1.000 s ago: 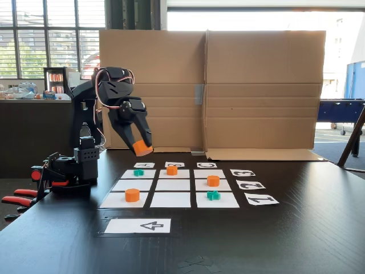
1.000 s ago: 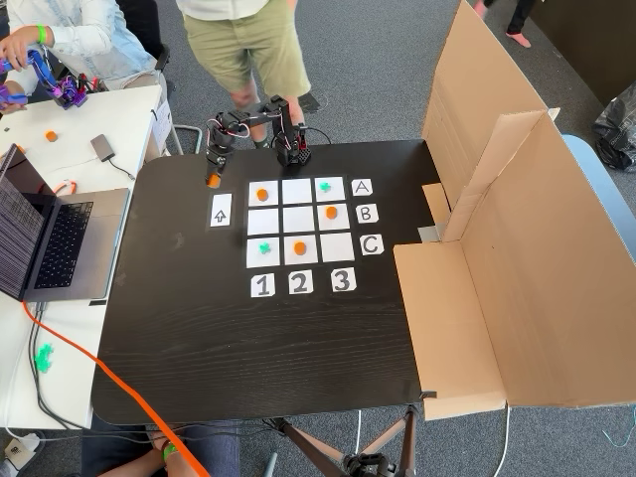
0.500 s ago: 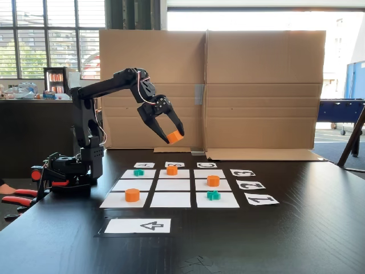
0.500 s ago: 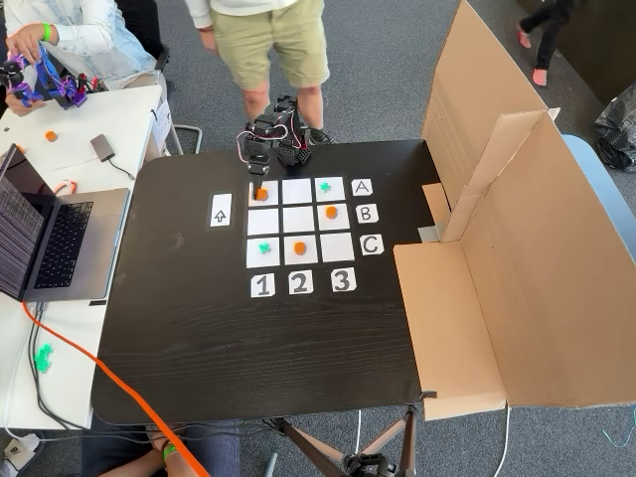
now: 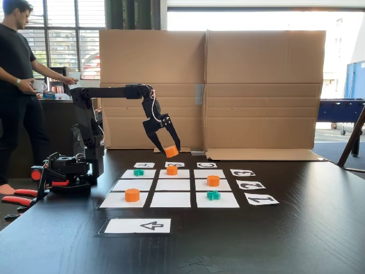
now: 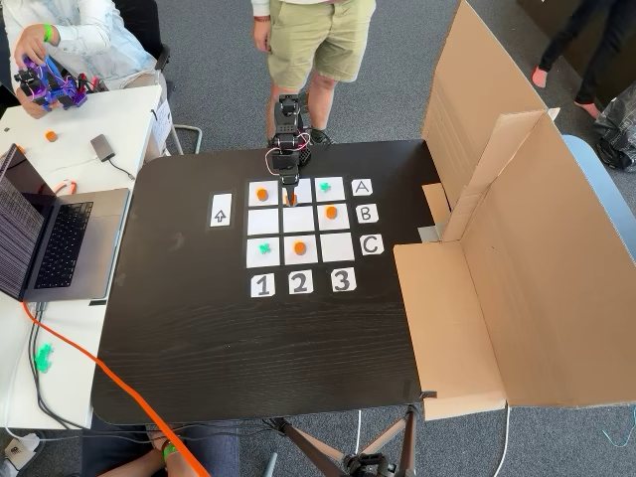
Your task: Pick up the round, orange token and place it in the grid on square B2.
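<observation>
My gripper [image 5: 170, 149] is shut on the round, orange token [image 5: 171, 152] and holds it in the air above the far middle of the grid [image 5: 137, 200]. In the fixed view from above, the gripper [image 6: 289, 197] hangs over the top middle square, just above square B2 [image 6: 297, 220]. Square B2 [image 5: 173, 185] is bare white paper. Three other orange tokens [image 5: 132, 195] [image 5: 171, 169] [image 5: 213, 180] lie on the grid. Two teal crosses [image 5: 138, 172] [image 5: 213, 195] lie there too.
A tall cardboard wall [image 5: 239, 91] closes the far side of the black table [image 5: 285, 240]. An arrow sheet [image 5: 138, 225] lies near the front. A second small arm [image 5: 57, 171] sits at the left. A person [image 5: 17, 85] stands left; a laptop [image 6: 50, 238] is beside the table.
The arm has swung from the table's left side out over the grid, stretched forward and lowered, still carrying the orange token. A person has walked into the side view.
</observation>
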Robot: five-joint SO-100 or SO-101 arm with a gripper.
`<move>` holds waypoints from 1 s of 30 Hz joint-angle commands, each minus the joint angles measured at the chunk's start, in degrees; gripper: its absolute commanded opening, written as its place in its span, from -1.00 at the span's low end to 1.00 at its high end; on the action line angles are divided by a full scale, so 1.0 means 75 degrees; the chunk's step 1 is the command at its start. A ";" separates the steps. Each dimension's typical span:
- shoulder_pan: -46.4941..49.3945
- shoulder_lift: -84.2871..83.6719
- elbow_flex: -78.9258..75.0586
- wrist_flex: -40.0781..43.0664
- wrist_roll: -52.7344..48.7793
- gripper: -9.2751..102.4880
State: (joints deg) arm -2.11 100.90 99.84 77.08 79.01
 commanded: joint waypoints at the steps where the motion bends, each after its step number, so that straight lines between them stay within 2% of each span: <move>1: -0.0246 -0.0059 0.0152 -0.0223 0.0059 -0.85; 15: -0.0316 -0.1734 0.0223 -0.1160 0.0293 -0.85; 30: -0.0199 -0.2613 0.0164 -0.1559 0.0293 -0.83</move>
State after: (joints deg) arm -4.04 80.95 101.69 65.92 80.95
